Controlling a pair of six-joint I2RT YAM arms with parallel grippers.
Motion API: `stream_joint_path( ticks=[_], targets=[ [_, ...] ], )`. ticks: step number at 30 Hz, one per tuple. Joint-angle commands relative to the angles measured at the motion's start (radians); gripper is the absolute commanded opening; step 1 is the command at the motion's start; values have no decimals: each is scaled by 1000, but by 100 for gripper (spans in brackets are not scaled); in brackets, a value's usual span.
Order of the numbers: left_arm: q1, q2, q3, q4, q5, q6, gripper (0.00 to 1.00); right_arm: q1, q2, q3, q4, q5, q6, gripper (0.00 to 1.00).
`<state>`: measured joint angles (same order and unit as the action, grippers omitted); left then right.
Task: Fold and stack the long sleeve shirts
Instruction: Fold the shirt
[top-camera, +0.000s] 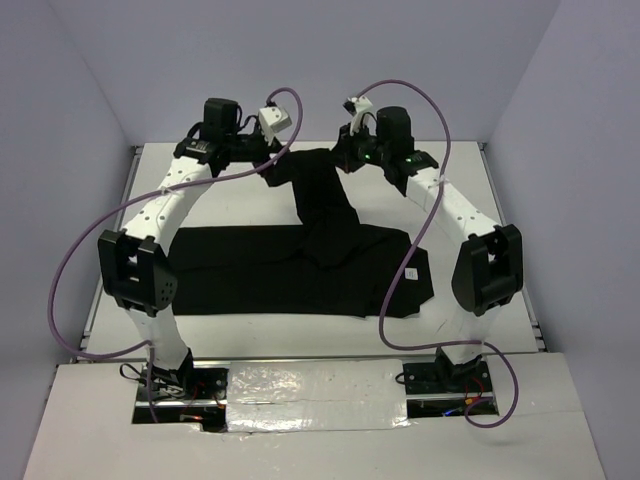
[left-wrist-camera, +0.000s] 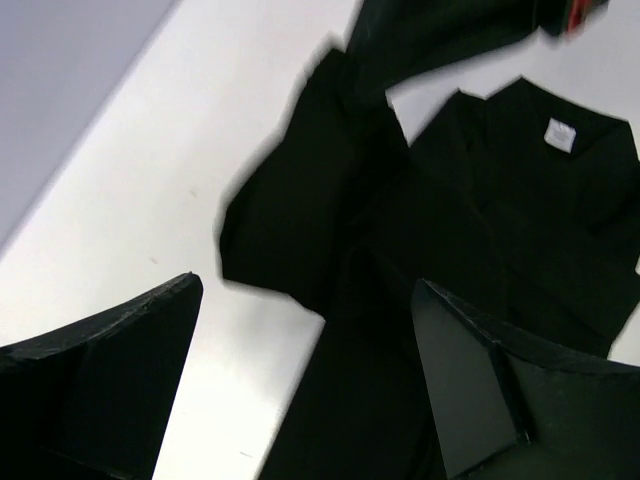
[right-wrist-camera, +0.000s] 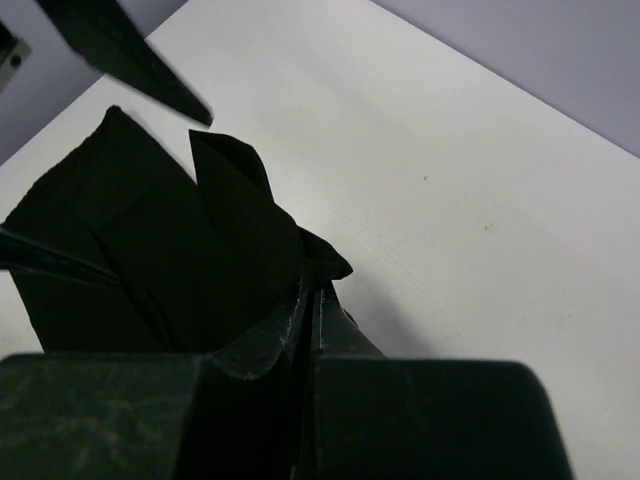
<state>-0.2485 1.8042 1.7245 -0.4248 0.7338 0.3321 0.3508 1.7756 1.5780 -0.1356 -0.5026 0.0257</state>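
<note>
The long sleeve shirt (top-camera: 300, 272) is plain black and lies spread across the white table (top-camera: 180, 330), its small white tag (top-camera: 411, 274) at the right end. A strip of its fabric rises from the body toward the far middle. My right gripper (top-camera: 346, 160) is shut on the top of that strip, and the right wrist view shows the black cloth (right-wrist-camera: 150, 260) pinched between the closed jaws of the right gripper (right-wrist-camera: 311, 292). My left gripper (top-camera: 266, 163) hovers just left of the raised fabric. In its wrist view the left gripper (left-wrist-camera: 308, 283) is wide open, nothing between the fingers, shirt (left-wrist-camera: 450, 230) and tag (left-wrist-camera: 560, 133) below.
Grey walls close in the table at the back and on both sides. Purple cables (top-camera: 60, 290) loop from both arms. A foil-taped strip (top-camera: 320, 395) runs between the arm bases at the near edge. Bare white table (right-wrist-camera: 480, 170) lies right of the raised fabric.
</note>
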Motion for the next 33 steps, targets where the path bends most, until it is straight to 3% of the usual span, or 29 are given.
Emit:
stream_joint_path(
  ticks=[1,7,11,16,18,21,22,24,25,26,30,33],
  targets=[
    [-23,21,125,18,29,-12,99,28,-64,8,4,-34,-75,0],
    [-43,102,245,-78,42,37,99,40,-79,-1,-22,-54,-113,0],
    [-95,139,238,-264,-9,209,99,45,-99,-12,-27,-91,-133,0],
    [-117,113,195,-186,-37,174,92,65,-107,-30,-41,-88,-173,0],
    [-130,112,204,-169,-54,148,75,66,-110,-35,-42,-99,-176,0],
    [-136,116,227,-193,-42,121,11,66,-125,-53,-24,-102,-175,0],
    [-136,109,225,-189,-48,82,0,66,-128,-61,-15,-84,-176,0],
    [-136,98,221,-187,-50,53,0,66,-133,-58,-12,-48,-161,22],
    [-136,86,221,-168,-62,-3,0,63,-133,-46,-22,8,-150,37],
    [-136,77,221,-146,-77,-46,0,51,-139,-39,-25,41,-135,60],
    [-130,55,306,-85,-189,-223,0,-41,-226,-111,17,189,43,72],
    [-114,47,400,-22,-284,-373,0,-142,-347,-305,73,262,210,77]
  ],
)
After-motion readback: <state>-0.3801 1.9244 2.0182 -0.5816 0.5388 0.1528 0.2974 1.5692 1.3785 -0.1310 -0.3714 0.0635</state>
